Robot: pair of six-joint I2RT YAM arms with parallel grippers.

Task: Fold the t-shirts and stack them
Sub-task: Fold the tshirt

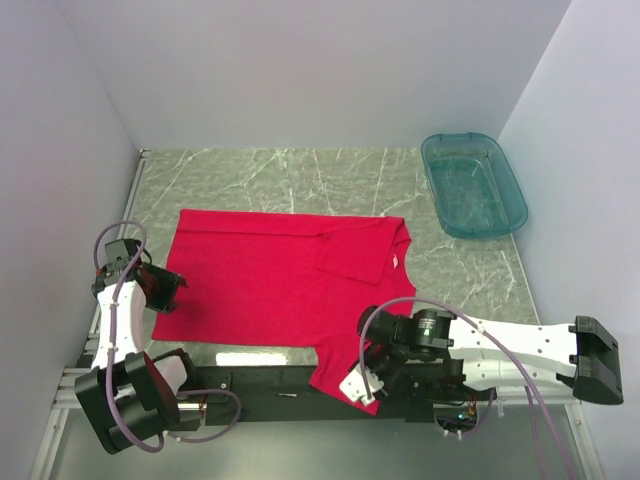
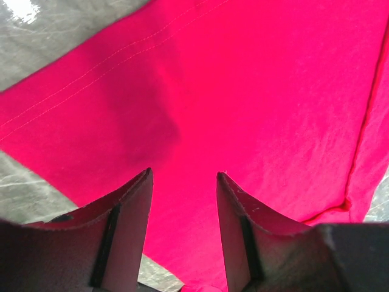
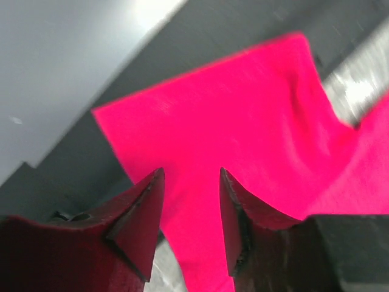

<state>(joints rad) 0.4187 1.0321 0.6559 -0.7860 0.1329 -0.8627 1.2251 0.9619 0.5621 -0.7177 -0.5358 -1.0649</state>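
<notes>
One red t-shirt lies mostly flat on the table, near sleeve drooping off the front edge, so folding's barely started, and the left gripper and right gripper hover spread apart, holding nothing.

My left arm stands folded upright on its own side, wrist bent inward, the left gripper aimed downward with its jaws parted and nothing between them. My right arm reaches low toward the left arm's side, the right gripper tipped down, its fingers likewise spread apart.
</notes>
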